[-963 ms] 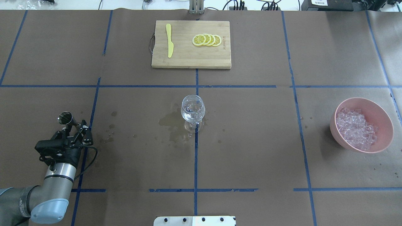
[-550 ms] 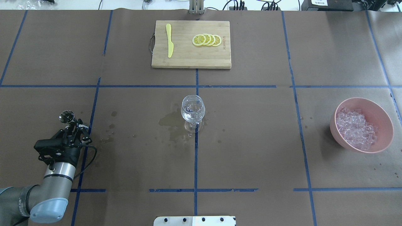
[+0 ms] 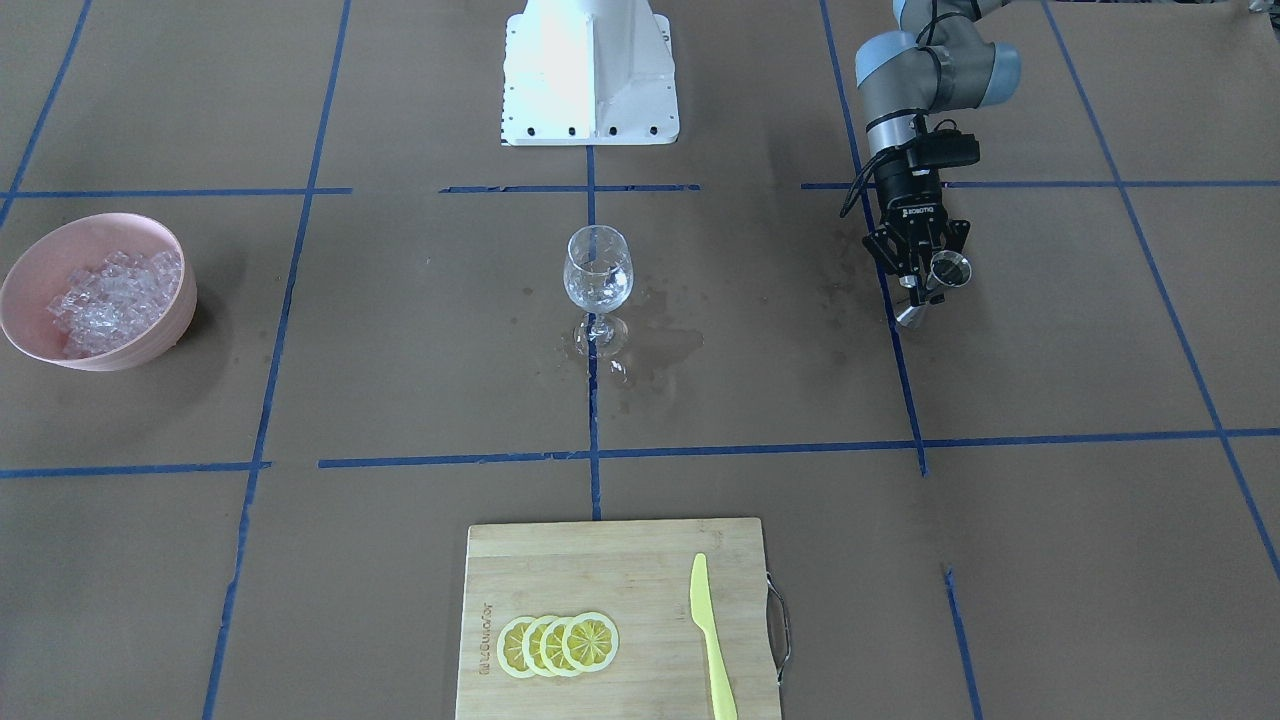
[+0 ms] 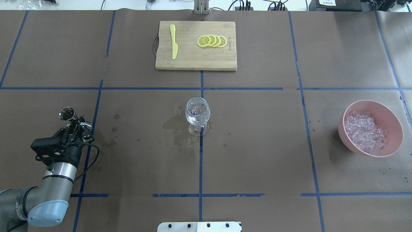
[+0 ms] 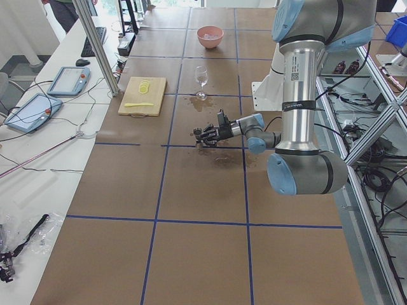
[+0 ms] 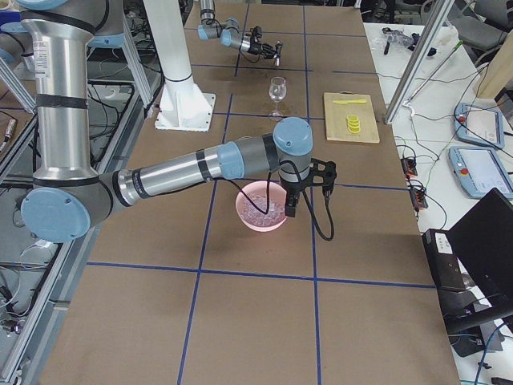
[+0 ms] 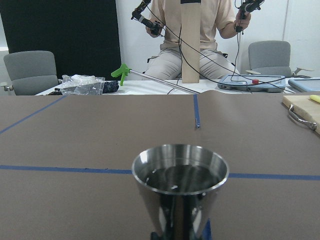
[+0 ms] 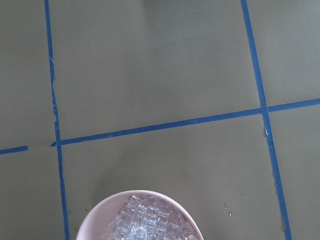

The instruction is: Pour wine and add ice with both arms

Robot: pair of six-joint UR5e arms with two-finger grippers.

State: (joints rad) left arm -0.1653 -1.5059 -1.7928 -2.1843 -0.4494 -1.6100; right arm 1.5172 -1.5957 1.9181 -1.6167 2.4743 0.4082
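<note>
My left gripper (image 4: 76, 125) is shut on a steel jigger cup (image 4: 67, 114), held just above the table at the left, well apart from the glass. The left wrist view shows the jigger cup (image 7: 180, 182) upright, its inside dark. A stemmed wine glass (image 4: 197, 112) stands at the table's centre with a little clear wine in it. Ice (image 4: 365, 132) fills a pink bowl (image 4: 391, 119) at the right. My right gripper (image 6: 290, 204) hangs over that bowl; it is open. The right wrist view looks down on the ice (image 8: 145, 222).
A wet patch (image 4: 175, 126) darkens the paper left of the glass. A bamboo cutting board (image 4: 195, 61) at the far centre carries lemon slices (image 4: 211, 41) and a yellow knife (image 4: 173, 42). The white base block (image 3: 590, 70) sits on the robot's side. A person sits beyond the table.
My left arm has risen slightly, and the jigger cup has shifted a little farther from the robot. The glass and bowl have not moved.
</note>
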